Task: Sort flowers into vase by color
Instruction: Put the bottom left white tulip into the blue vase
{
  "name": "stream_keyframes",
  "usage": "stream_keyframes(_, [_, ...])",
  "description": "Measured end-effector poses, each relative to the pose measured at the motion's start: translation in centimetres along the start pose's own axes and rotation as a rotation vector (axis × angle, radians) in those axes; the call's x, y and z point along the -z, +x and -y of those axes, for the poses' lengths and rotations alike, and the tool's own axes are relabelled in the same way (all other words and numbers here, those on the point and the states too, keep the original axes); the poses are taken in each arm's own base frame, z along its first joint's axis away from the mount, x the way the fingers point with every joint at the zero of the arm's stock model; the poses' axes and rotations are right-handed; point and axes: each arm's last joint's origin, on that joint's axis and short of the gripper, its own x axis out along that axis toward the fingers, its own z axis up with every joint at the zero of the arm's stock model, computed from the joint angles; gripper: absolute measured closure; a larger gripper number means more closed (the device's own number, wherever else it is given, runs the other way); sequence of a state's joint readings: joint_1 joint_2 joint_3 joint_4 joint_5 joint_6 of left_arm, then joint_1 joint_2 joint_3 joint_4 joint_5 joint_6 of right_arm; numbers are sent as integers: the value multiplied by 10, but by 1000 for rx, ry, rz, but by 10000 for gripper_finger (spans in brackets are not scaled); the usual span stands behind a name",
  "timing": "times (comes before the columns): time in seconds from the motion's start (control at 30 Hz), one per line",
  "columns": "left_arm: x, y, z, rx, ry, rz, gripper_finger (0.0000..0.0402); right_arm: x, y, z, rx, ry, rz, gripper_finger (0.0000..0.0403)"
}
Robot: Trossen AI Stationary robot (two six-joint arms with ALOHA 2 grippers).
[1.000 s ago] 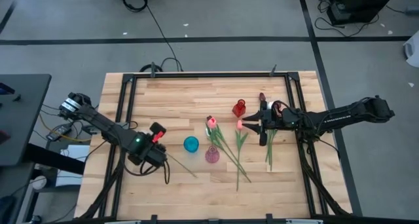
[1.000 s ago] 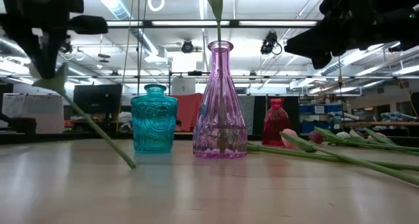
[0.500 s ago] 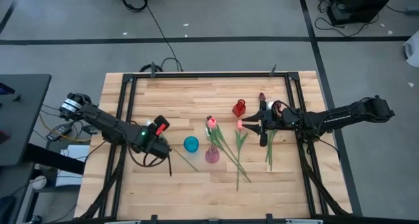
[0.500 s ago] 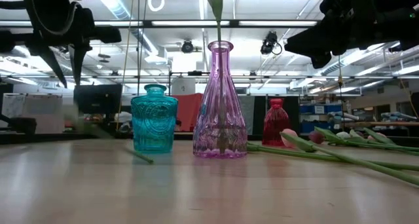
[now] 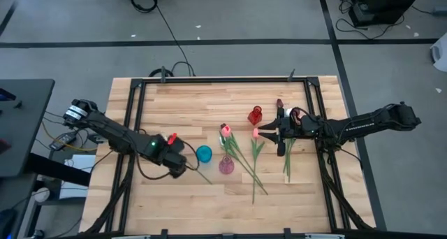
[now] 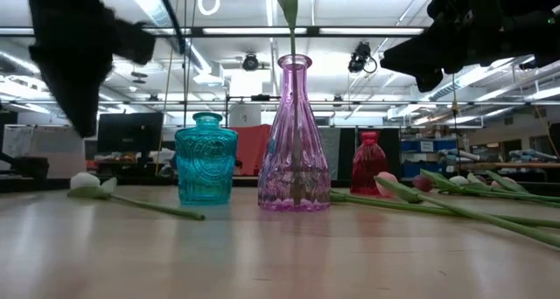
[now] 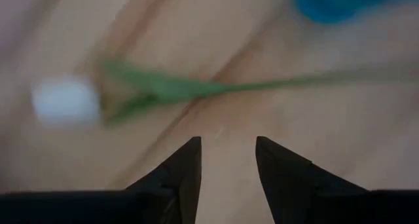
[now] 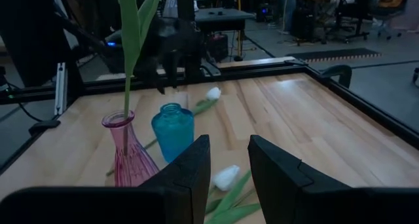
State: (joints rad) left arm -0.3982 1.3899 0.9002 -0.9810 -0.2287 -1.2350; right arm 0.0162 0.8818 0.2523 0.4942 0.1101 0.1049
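Left gripper [image 7: 227, 152]: lower centre of the left wrist view; fingers parted, holding nothing.
White tulip [image 7: 65, 101]: flat on the table [image 5: 181, 99], just beyond the fingertips; head at left of that view.
Stem axis: crosswise to the fingers, running toward the blue vase [image 5: 203, 154].
Nearer arm: left.
Right gripper [image 8: 227, 160]: mid-right of the high view; fingers parted, empty.
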Motion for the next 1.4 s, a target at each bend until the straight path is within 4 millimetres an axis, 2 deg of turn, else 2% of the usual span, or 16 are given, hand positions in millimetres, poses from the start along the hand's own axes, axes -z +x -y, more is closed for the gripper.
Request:
stream_keyframes(0.17, [21, 23, -10, 0, -406, 3, 257, 0, 0, -1, -27, 4, -2, 285])
stream_keyframes(0.3, [25, 34, -12, 148, -621, 76, 275, 0, 0, -2, -62, -13, -2, 285])
stream_keyframes(0.4, [26, 36, -17, 177, -738, 126, 285, 0, 0, -3, -85, -20, -3, 285])
stream_keyframes(0.6, [25, 35, -26, 113, -837, 153, 290, 0, 0, -5, -162, -21, -10, 285])
stream_keyframes(0.77, [20, 37, -31, 71, -905, 161, 289, 0, 0, -5, -154, -9, -10, 285])
stream_keyframes(1.4, [1, 45, -46, -7, -1031, 150, 289, 3, -2, -16, -222, -65, -25, 285])
